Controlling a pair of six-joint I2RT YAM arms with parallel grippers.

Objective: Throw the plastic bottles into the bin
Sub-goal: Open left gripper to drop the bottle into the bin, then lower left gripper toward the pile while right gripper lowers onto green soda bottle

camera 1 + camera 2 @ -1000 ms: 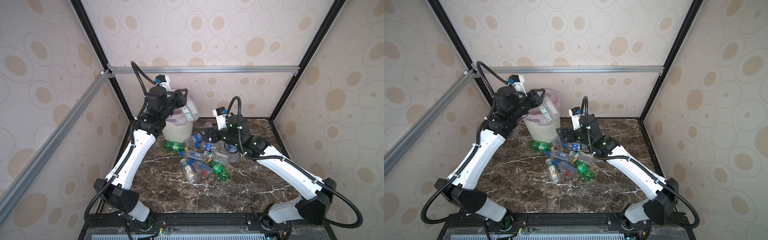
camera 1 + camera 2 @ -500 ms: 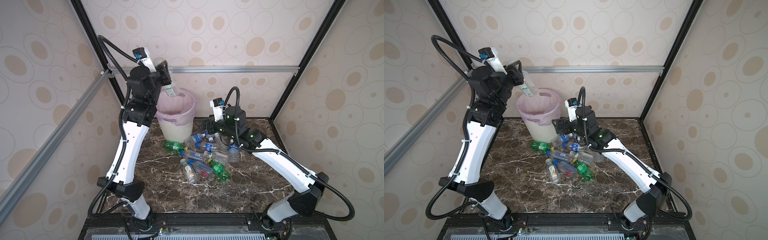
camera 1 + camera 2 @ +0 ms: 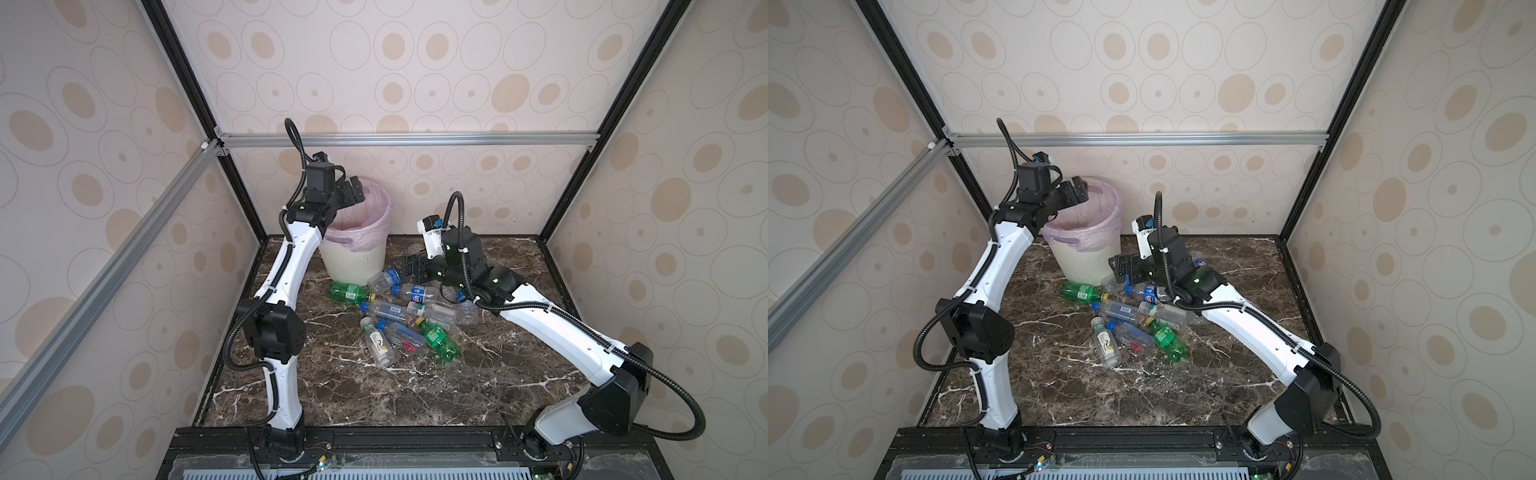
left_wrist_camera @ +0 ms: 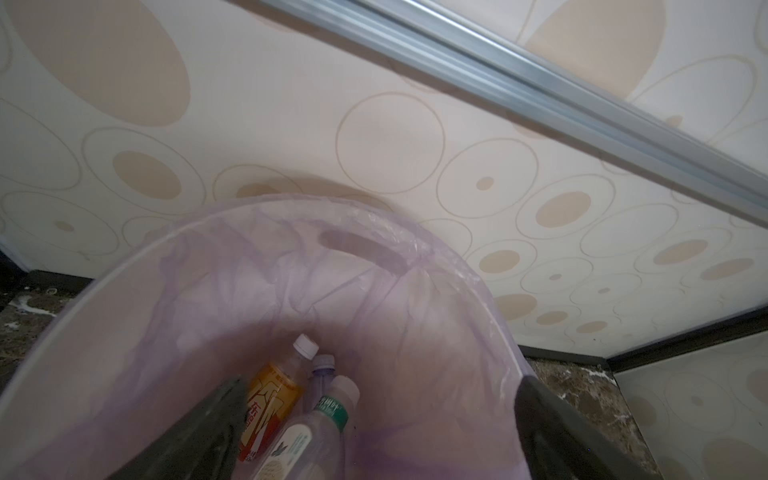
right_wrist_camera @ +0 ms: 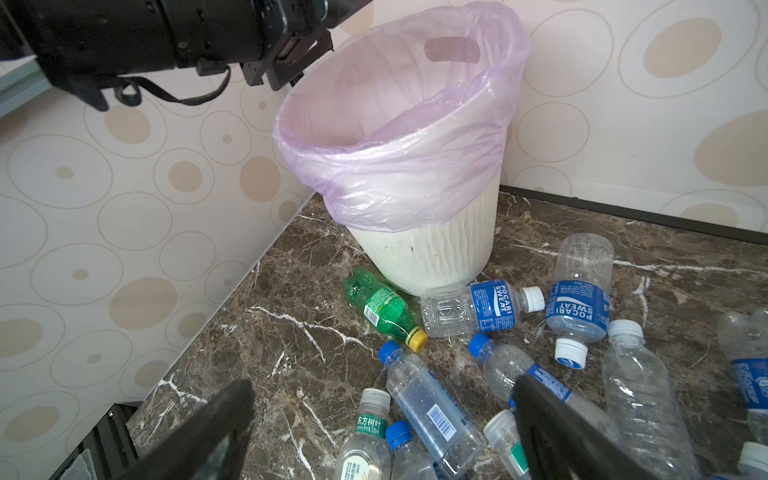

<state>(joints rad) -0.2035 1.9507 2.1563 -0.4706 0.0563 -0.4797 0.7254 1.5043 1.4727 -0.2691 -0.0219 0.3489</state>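
Your marble table (image 3: 415, 395) holds clear, blue-labelled plastic bottles (image 3: 390, 311) beside the far-left, pink-lined bin (image 3: 353, 266); left gripper (image 3: 353, 192) hangs over its mouth, right gripper (image 3: 409, 266) over the bottles, both jaws wide.

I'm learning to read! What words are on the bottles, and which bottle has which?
"POCARI SWEAT": blue label, clear bottle beside the bin.
"POCARI SWEAT": second blue-label bottle.
"Sprite": green bottle.
"东方树叶": green-collared bottle.
Barcode digits, blue-capped bottle: too small.
Orange-label bottle inside the bin: blurred.
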